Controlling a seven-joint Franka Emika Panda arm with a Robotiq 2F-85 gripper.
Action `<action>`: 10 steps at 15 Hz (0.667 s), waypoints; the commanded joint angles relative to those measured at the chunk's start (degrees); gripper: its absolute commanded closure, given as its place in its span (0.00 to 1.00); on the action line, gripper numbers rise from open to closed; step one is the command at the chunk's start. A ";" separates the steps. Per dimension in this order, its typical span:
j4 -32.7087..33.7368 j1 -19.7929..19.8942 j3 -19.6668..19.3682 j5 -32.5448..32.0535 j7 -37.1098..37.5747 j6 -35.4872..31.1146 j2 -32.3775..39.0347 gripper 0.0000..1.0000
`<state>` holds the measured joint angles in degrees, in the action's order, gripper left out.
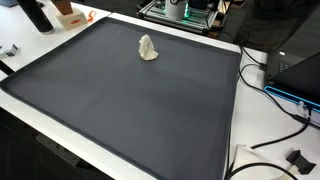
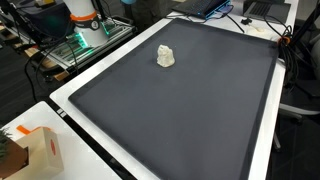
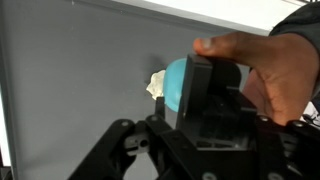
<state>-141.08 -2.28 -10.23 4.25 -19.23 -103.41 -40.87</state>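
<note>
— Start with the wrist view. Hard to see the gripper (image 3: 208, 105): only a dark block in the middle and linkages spread below, but it is parted, though I cannot tell whether it is clamped on anything.

— And beside that block?

— A blue ball (image 3: 173, 82), pinched by a hand (image 3: 265, 75) at the right of the frame, thumb on top. Probably gripped that way to steady it right against the block. Touching or just behind, impossible to say.

— Seen in the exterior views?

— Not the hand, and just a sliver of the ball at the top edge of the second. Otherwise only a crumpled white wad (image 1: 148, 48) on the dark mat (image 1: 150, 115), near the table (image 1: 238, 115) edge by the lit rack (image 1: 180, 10), about midway along it, well apart from every corner.

— Why upright?

— Propped on its own folds, most likely. Shows in the wrist view too, just left of the ball.
</note>
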 commanded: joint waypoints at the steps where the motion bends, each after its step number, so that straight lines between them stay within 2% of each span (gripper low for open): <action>1: -0.17 0.34 0.58 0.06 -0.74 -0.14 -0.31 0.65; 2: 0.18 0.25 0.65 0.07 -0.80 -0.08 0.02 0.73; 4: 0.26 0.39 0.84 0.22 -0.20 0.14 0.11 0.75; 5: 0.26 0.40 0.86 0.21 -0.19 0.14 0.13 0.50; 10: 0.26 0.39 0.93 0.21 -0.19 0.14 0.22 0.50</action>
<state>-140.98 -2.27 -9.62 4.24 -19.23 -103.45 -40.74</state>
